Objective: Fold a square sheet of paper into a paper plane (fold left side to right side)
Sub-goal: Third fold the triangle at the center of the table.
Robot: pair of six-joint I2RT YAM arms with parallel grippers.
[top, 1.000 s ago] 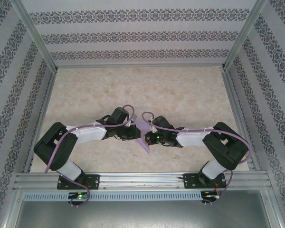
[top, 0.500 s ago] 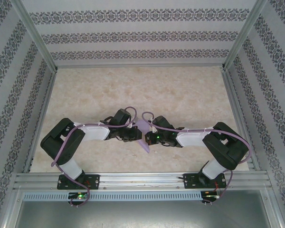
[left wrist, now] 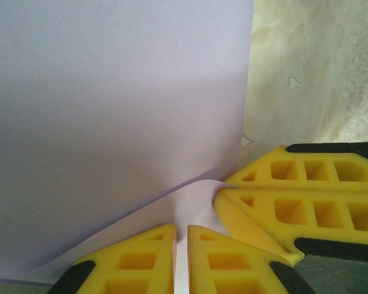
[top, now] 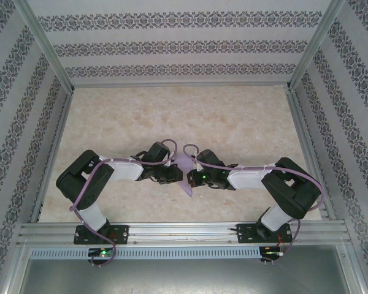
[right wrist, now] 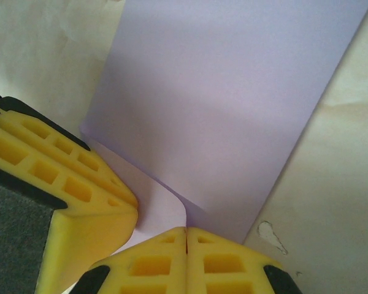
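Aluminium rail (top: pixel 184 228) runs along the near edge of the table (top: pixel 233 116), and just beyond its middle the two arms meet tip to tip. A little left of the rail's midpoint, the left gripper (left wrist: pixel 181 236) has its yellow fingers (left wrist: pixel 141 263) drawn almost together, with a pale sliver of paper in the slit between them; it is slightly open at the sheet's edge. A little right of that midpoint, the right gripper (right wrist: pixel 186 236) has its jaws pressed flat together, pinching a curled corner of the same sheet. The square sheet of paper (top: pixel 186 182) sits between both tips, just beyond the rail's centre, one point aimed back toward the rail. It is plain lavender, smooth and unmarked. Up close it shows two layers: a paler flap raised above a broad, darker layer, the two meeting along a soft bend beside the fingertips. Farther from the rail the mottled beige table stretches bare to the patterned walls (top: pixel 184 46).
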